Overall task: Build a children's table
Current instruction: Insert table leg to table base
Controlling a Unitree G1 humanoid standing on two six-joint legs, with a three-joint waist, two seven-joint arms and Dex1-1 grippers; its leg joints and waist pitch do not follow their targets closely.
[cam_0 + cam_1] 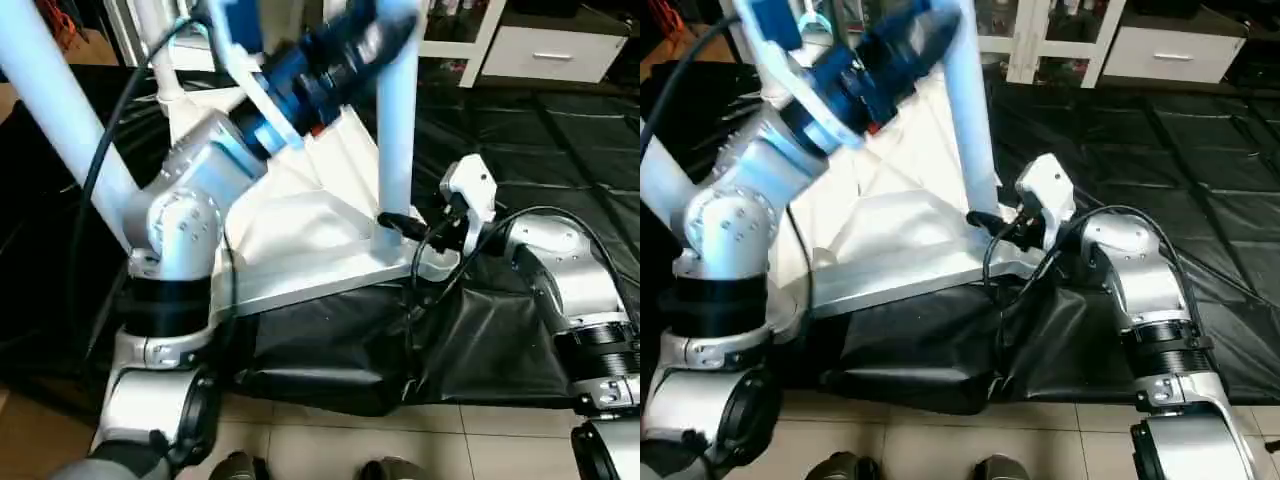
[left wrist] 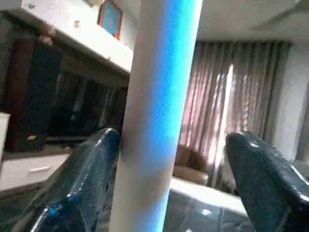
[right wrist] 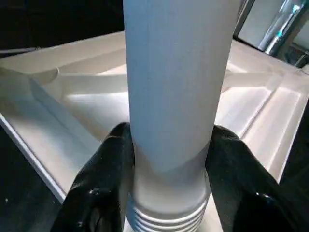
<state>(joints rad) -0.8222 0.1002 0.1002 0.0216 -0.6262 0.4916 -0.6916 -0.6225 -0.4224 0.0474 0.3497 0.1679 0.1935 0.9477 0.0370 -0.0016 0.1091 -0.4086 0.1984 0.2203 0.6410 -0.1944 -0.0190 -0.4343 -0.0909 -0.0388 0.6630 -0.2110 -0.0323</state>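
The white table top lies upside down on a black sheet, its ribbed underside facing up. A white leg stands upright in the near right corner socket. My right gripper is shut on this leg just above its threaded base, one finger on each side. High on the same leg, my left gripper is open around it: one finger touches the tube and the other stands apart from it. Another leg rises at the left of the top.
A black sheet covers the floor under and around the top. A white drawer unit and shelving stand at the back right. Light tiles run along the front edge, near my feet.
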